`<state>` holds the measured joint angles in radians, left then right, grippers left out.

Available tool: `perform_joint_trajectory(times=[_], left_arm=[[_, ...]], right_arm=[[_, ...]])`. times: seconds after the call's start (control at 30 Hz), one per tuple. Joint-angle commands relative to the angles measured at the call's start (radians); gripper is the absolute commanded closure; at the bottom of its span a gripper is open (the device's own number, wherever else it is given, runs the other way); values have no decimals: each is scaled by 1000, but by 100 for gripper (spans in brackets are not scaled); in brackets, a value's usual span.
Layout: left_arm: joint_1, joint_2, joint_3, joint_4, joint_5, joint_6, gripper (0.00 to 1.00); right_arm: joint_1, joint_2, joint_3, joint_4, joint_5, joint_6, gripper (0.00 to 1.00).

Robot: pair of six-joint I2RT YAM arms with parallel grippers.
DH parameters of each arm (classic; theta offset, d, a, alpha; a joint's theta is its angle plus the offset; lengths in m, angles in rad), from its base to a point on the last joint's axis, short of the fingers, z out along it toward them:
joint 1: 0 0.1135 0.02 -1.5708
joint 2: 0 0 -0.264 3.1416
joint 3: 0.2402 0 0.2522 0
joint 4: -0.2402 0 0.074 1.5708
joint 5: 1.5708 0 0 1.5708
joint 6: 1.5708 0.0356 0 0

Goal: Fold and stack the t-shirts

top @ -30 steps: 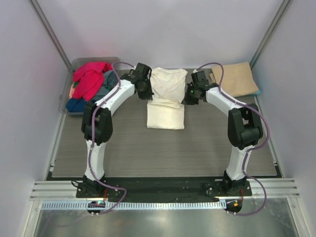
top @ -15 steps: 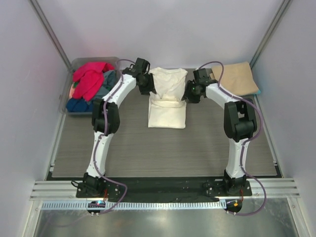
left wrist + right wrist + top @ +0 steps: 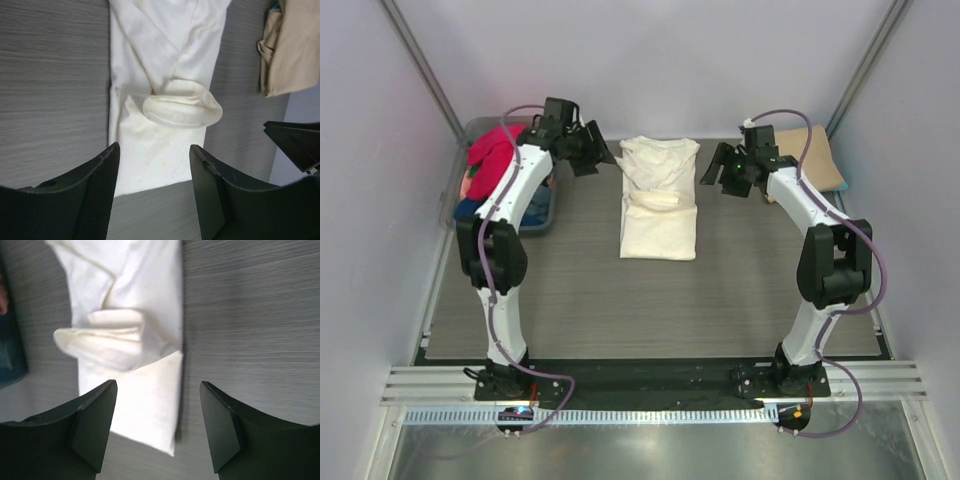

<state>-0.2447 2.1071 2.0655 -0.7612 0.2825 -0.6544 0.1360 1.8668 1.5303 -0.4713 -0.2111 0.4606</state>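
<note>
1. Left arm stretched to the far left of the table. Left gripper (image 3: pixel 592 153) hangs above the surface near the tub (image 3: pixel 545 208), fingers spread, nothing between them.
2. Right arm mirrors it on the far right. Right gripper (image 3: pixel 713 172) fingers also spread and empty, between the cream-white t-shirt (image 3: pixel 658 225) and the tan t-shirt (image 3: pixel 817 152).
3. Cream-white t-shirt lies mid-table toward the far side, folded into a narrow strip, a gripper off each side.
4. Overhead only: red t-shirt (image 3: pixel 492 158) heaped in the tub.
5. Wrist and overhead views: a loose rolled hump (image 3: pixel 182 106) across the strip's middle.
</note>
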Motion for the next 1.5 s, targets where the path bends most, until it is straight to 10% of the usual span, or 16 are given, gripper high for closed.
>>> perform_joint_trajectory(times=[0.0,0.53,0.9,1.47], left_arm=[[-57,-108,-163,103,37,-14,42],[-208,-196,-726,381,60,-67,50],[-243,-255,-947,438,43,-80,53],[-257,-453,-1016,401,-39,-85,44]], right_arm=[[85,-61,-45,56,-117,-40,28],[240,308,266,-97,-90,-158,37],[189,661,1025,-170,32,-178,35],[177,-265,-345,88,-120,-37,28]])
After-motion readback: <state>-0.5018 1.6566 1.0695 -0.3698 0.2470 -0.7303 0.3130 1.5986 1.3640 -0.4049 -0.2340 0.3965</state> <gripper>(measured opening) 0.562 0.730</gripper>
